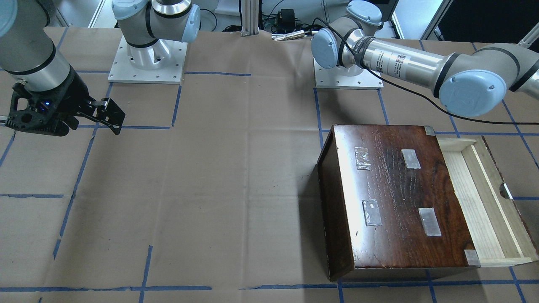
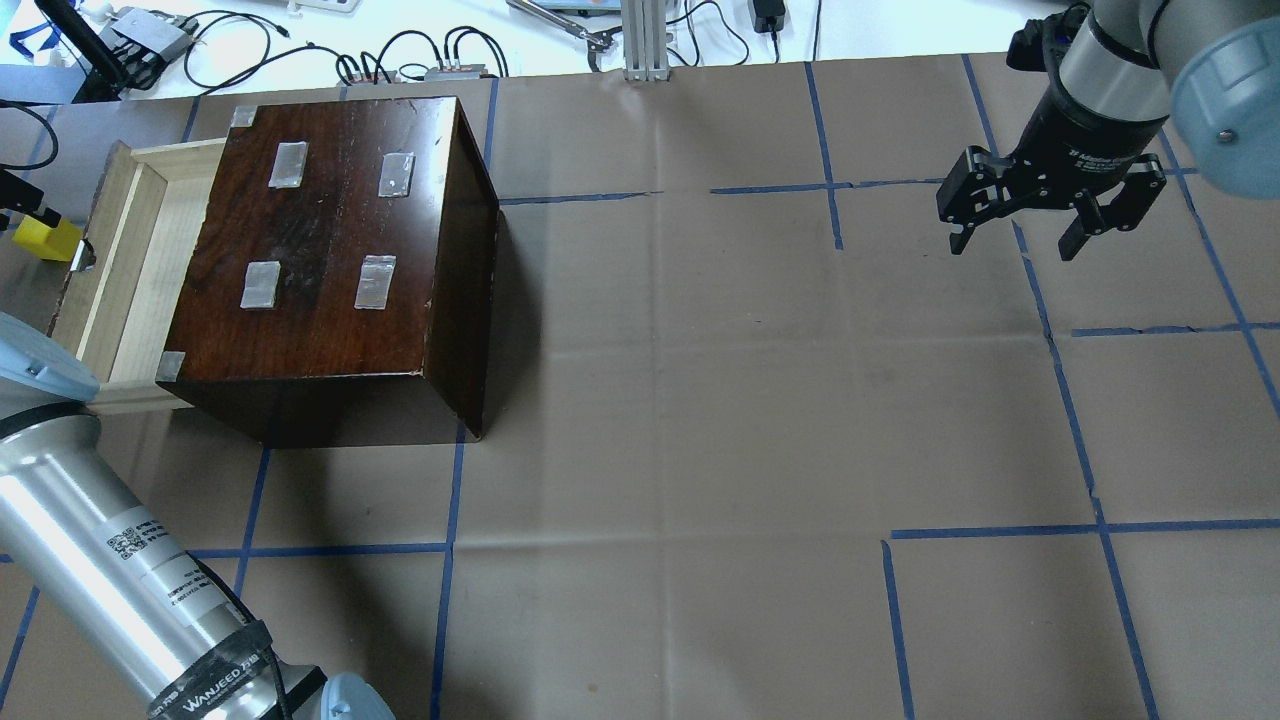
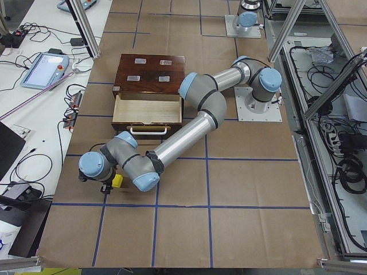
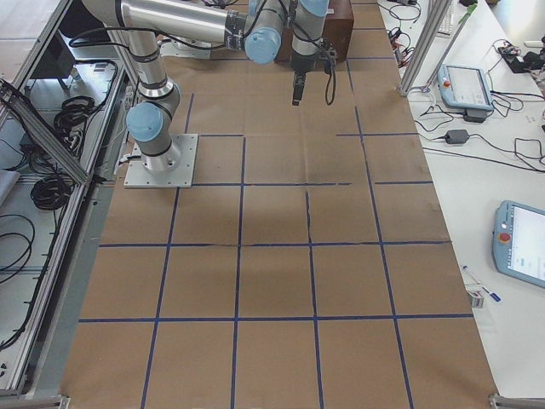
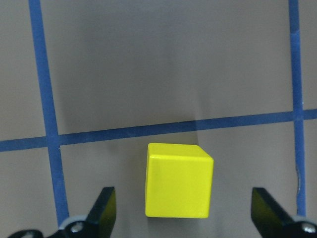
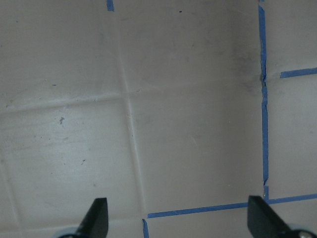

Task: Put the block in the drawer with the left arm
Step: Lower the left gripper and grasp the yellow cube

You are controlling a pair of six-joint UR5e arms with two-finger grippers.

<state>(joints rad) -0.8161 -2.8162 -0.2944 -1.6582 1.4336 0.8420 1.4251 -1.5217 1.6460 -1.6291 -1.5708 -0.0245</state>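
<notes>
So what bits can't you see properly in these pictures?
- Left pincer: only fingertips show in the left wrist view; the bottom edge cuts off the rest.
- Block: outside the front-facing view, past its right edge.
- Drawer: its back part hides under the dark box in every view.
- Exterior right view: the right arm covers most of the box, and the top edge cuts it.
</notes>
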